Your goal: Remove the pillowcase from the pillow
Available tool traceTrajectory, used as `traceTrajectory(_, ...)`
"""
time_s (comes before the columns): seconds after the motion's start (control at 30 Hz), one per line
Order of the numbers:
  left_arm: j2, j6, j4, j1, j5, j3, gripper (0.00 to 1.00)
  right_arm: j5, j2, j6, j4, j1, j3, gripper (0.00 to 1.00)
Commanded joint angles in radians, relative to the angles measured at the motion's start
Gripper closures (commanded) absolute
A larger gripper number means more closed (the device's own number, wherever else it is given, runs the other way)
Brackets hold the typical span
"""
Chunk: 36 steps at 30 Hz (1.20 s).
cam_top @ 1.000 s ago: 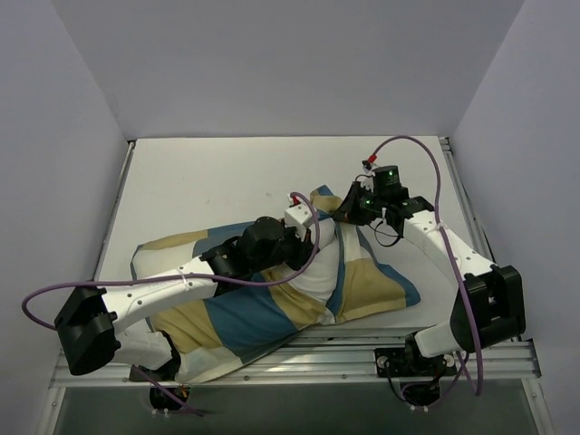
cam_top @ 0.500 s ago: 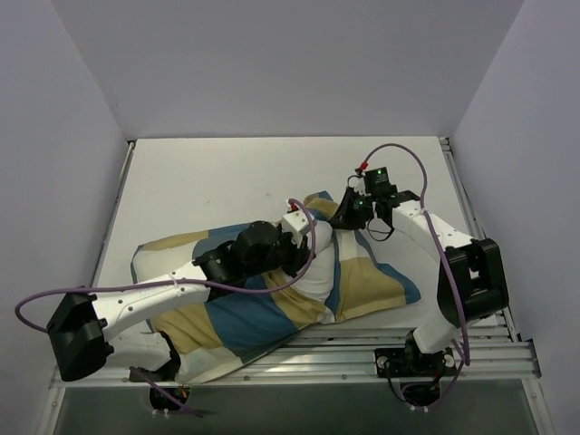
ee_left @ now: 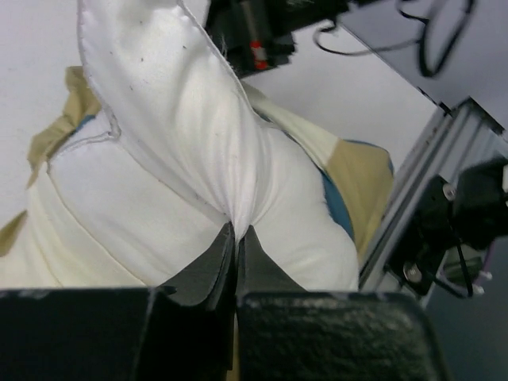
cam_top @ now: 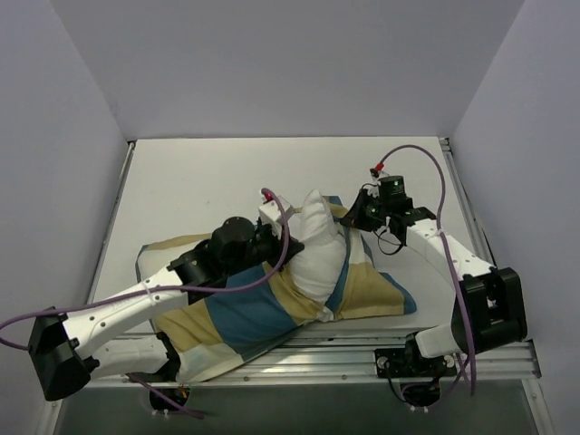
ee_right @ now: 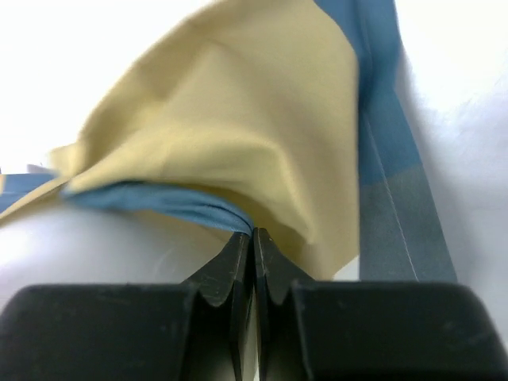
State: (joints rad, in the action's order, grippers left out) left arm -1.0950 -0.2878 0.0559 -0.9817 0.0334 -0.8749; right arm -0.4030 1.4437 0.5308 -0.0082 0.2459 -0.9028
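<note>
The pillowcase (cam_top: 245, 313), blue, tan and cream blocks, lies across the table's near half, still over most of the pillow. The plain white pillow (cam_top: 317, 249) bulges out of the case's open end at centre. My left gripper (cam_top: 288, 228) is shut on a pinch of the white pillow (ee_left: 198, 151) and holds its corner raised. My right gripper (cam_top: 349, 214) is shut on the pillowcase's blue-hemmed edge (ee_right: 167, 202), just right of the pillow; tan cloth (ee_right: 238, 119) drapes from it.
The white table (cam_top: 199, 181) has grey walls at the back and sides. A metal rail (cam_top: 362, 349) runs along the near edge, under the pillowcase's front. Purple cables loop off both arms.
My left gripper has pulled back left with the pillow, and more white pillow now stands out of the case. My right gripper has stayed holding the case edge.
</note>
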Motion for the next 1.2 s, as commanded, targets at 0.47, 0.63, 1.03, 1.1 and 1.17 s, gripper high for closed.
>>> traceTrajectory(0.47,-0.508,-0.037,0.099,0.252,-0.233,-0.578,0.91,0.582,-0.310,-0.083,-0.245,0.150,-0.119,0.63)
traceTrajectory(0.63,-0.455,-0.062,0.119,0.242,-0.158,-0.552,0.38,0.590,-0.353,-0.055,-0.242,0.205,-0.065,0.55)
traceTrajectory(1.03,-0.500,0.124,0.274,0.046,-0.236,-0.559,0.05,0.566,-0.378,0.017,-0.153,0.217,0.041,0.53)
traceTrajectory(1.1,-0.535,0.089,0.280,0.048,-0.262,-0.532,0.05,0.558,-0.382,0.021,-0.141,0.225,0.045,0.52)
traceTrajectory(1.17,-0.557,0.061,0.283,0.048,-0.295,-0.513,0.02,0.555,-0.382,0.029,-0.131,0.236,0.045,0.52)
